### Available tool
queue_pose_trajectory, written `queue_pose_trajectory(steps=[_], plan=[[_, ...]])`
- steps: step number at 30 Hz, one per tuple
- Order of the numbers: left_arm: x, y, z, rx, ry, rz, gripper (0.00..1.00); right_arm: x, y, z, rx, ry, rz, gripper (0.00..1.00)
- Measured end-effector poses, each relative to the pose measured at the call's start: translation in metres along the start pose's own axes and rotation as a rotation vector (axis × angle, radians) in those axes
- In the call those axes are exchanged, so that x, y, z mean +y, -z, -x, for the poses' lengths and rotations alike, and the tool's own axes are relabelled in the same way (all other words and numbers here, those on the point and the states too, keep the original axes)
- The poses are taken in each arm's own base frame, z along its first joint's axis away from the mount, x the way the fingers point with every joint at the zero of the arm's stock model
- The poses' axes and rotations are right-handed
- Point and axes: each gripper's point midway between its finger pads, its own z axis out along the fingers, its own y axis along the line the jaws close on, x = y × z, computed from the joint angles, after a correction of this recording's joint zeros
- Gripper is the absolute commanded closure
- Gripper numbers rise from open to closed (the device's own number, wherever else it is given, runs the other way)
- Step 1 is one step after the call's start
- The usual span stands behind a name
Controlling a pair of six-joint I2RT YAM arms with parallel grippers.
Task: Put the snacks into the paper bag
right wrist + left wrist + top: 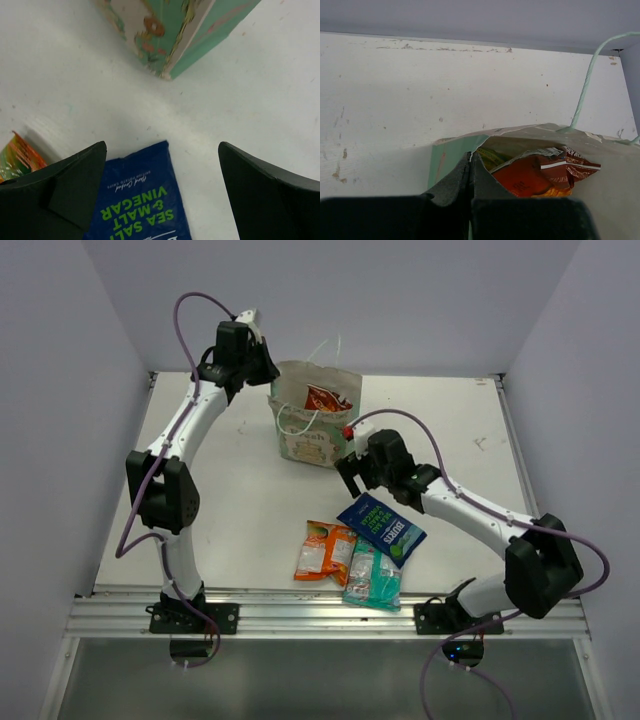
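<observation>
Hovering over the dark blue packet (142, 200), the right gripper (162, 146) is seen spread wide and empty, while the left gripper (471, 159) is clamped on the rim of the paper bag (310, 435). The packet is found lying flat at five o'clock from the bag. It is judged light, crinkly and slippery, best pinched at its sealed top edge.

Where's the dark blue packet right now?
Top view: the dark blue packet lies on the table right of centre, beneath the open right hand, beside the orange-white packet and the teal-white packet.
</observation>
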Motion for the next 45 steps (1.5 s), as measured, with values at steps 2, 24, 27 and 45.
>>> queue_pose_trajectory(steps=[2, 24, 27, 45], plan=[[0.000, 0.000, 0.000, -0.001, -0.001, 0.002, 1.00, 0.008, -0.003, -0.026, 0.051, -0.013, 0.029, 0.03], [0.004, 0.002, 0.000, 0.000, -0.021, 0.017, 1.00, 0.067, -0.060, -0.104, 0.378, -0.046, 0.286, 0.80], [0.004, 0.002, 0.000, 0.000, -0.023, 0.019, 1.00, 0.066, -0.063, -0.101, 0.386, -0.059, 0.284, 1.00], [0.000, 0.002, 0.001, 0.002, -0.023, -0.002, 1.00, -0.050, 0.106, 0.086, 0.036, -0.027, -0.182, 1.00]])
